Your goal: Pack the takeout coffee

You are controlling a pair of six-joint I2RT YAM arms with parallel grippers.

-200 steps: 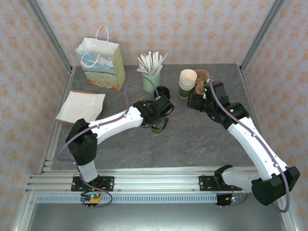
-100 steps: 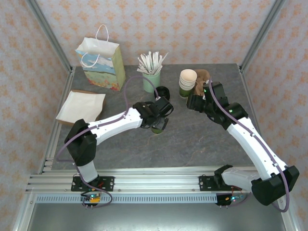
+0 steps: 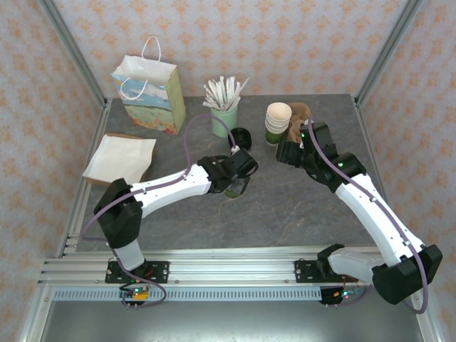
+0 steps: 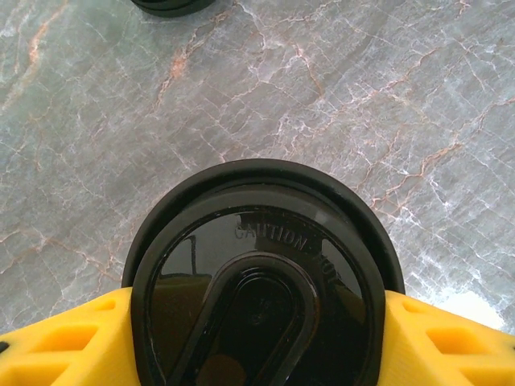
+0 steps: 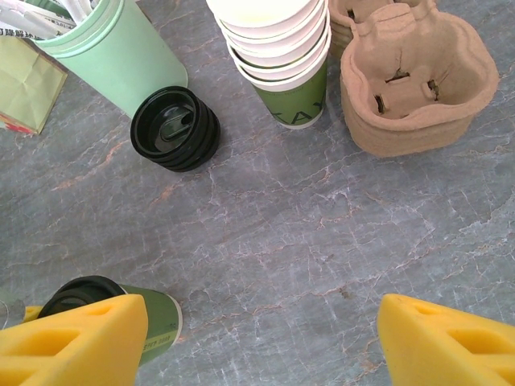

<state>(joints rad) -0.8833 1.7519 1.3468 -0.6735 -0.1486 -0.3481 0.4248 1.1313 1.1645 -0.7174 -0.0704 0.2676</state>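
Left hand [image 4: 257,342] was clamped on takeout coffee [image 4: 256,257], yellow fingers [image 4: 68,342] flanking black lid rim. Cup was in front of green mug [image 3: 224,120], seemingly tilted; whether base touched tabletop [image 4: 362,96], could not tell. Light squeeze was called for, since paper wall probably crushes easily. Cup needed levelling before carry. Likely target was pulp carrier [image 5: 410,80], right of mug, beyond cup stack [image 5: 282,56]; straight descent into one pocket looked best. Right hand [image 5: 261,326] was spread wide, empty, right of mug; it could brace carrier.
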